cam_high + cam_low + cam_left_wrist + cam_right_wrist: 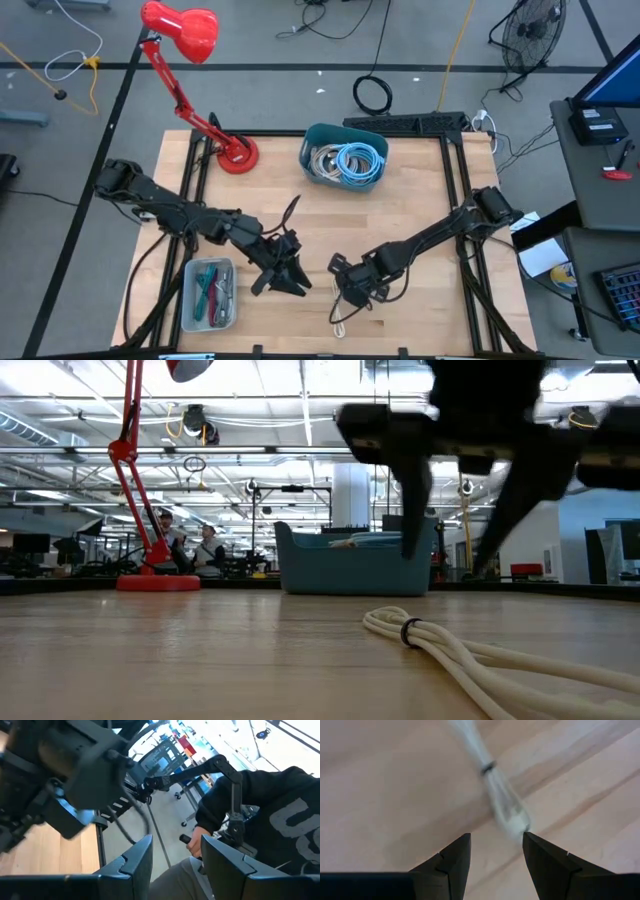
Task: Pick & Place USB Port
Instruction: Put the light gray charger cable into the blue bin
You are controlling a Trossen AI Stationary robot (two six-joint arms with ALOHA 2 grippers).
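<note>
White bundled USB cable [343,312] lay on the wooden table [420,200] near its front edge, under the right gripper [495,851], whose fingers stood spread and empty.
Light and limp, it probably gripped best at its dark tie band [488,768]; left gripper [176,865] also spread, raised beside a grey tray [188,318]; blue cable bin [312,140] and red lamp [235,153] stood well apart, obstructing nothing.

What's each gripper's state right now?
Left gripper: open, empty, raised and pointing off the table.
Right gripper: open, empty, over the white cable bundle.

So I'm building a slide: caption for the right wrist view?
Right gripper, fingers open, hovers over a bundled white cable on the wooden table.
</note>
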